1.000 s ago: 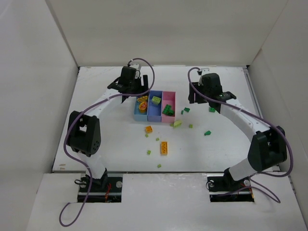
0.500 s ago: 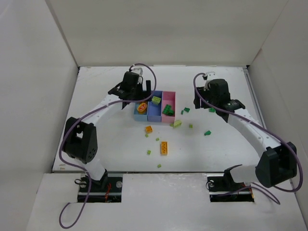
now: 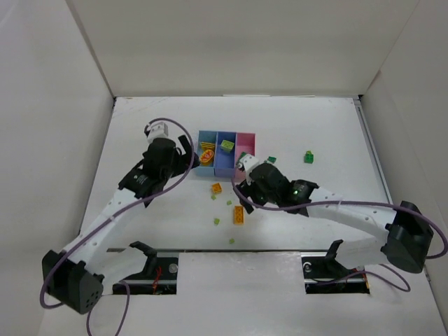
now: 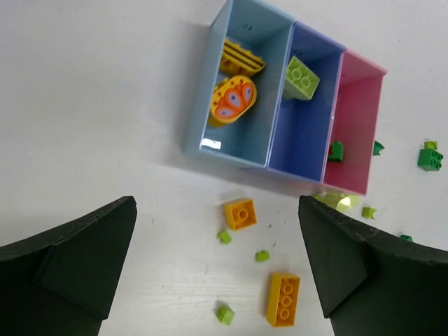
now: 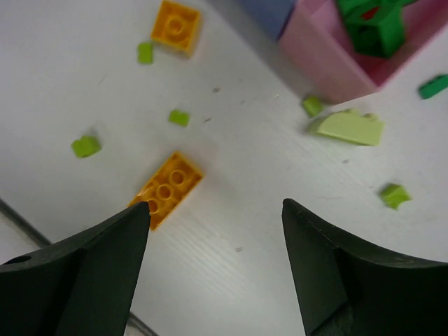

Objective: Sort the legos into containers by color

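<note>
Legos (image 3: 239,215) of glossy hard plastic lie partly in the tray (image 3: 224,166) and partly loose on the matt white table (image 3: 329,126) on its near side.

The left gripper (image 4: 215,203) hangs over the table left and near of the tray. Its dark, wedge-shaped fingers (image 4: 84,252) are spread wide with nothing between them.

The light blue bin (image 4: 238,143), leftmost, holds a round yellow piece (image 4: 233,100) with a red printed face and a yellow slab (image 4: 241,57) with black stripes. The periwinkle bin (image 4: 301,133) in the middle holds one studded lime brick (image 4: 302,75). The pink bin (image 4: 353,119) holds dark green pieces (image 5: 371,24).

Near the tray lie a square orange brick (image 4: 240,213), a longer studded orange brick (image 4: 283,299) and small lime bits (image 4: 224,236). A pale lime sloped piece (image 5: 348,128) lies just beside the pink bin's near corner.

The right gripper (image 5: 215,204) hangs above these loose pieces, fingers apart and empty.

Further right, a dark green brick (image 3: 308,157) lies well apart from the tray.
</note>
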Tool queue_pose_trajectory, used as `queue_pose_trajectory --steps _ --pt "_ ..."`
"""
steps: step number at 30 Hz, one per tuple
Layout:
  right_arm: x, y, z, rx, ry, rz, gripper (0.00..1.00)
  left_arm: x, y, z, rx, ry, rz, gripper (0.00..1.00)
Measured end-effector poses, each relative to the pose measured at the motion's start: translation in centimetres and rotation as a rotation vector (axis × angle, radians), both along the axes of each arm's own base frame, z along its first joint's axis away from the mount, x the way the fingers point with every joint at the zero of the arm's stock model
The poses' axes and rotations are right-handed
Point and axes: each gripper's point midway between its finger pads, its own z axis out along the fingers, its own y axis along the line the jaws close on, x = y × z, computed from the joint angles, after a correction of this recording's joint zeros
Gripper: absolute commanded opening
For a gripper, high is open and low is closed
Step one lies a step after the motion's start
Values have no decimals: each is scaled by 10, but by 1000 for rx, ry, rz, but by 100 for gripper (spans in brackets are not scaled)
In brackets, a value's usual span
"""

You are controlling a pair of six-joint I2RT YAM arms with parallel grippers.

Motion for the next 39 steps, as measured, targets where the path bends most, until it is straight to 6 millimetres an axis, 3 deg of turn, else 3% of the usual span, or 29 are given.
queue_pose_trajectory --steps 4,7,12,16,19,21,22,24,27,32,36,39 --pt "-27 16 -20 -18 44 11 81 -38 16 -14 -50 33 55 100" --pt "-38 25 -35 -31 73 -20 81 -53 23 -13 -85 28 81 100" --pt "-50 31 -77 -96 142 -97 81 -61 26 -14 -110 35 100 100" --pt "-50 27 -103 -149 177 -160 73 -61 25 -18 -100 53 99 100" --pt "-46 31 -99 -133 169 -182 65 -60 25 -23 -92 68 99 100" --pt "-46 30 -100 -128 173 -197 46 -60 24 -24 -90 72 99 100" --pt "-46 30 -100 -131 172 -196 46 -60 24 -24 -90 72 99 100" --pt "-46 30 -100 -127 171 -205 34 -60 24 -23 -92 72 96 100" --pt "-45 29 -100 -125 170 -215 24 -61 23 -22 -96 69 94 100" --pt "-45 20 -95 -153 154 -220 20 -61 23 -21 -101 65 91 100" --pt "-35 20 -60 -158 80 -190 20 -63 22 -27 -98 78 86 100" --pt "-13 46 -7 -89 -28 -153 20 -63 21 -32 -92 96 82 100"
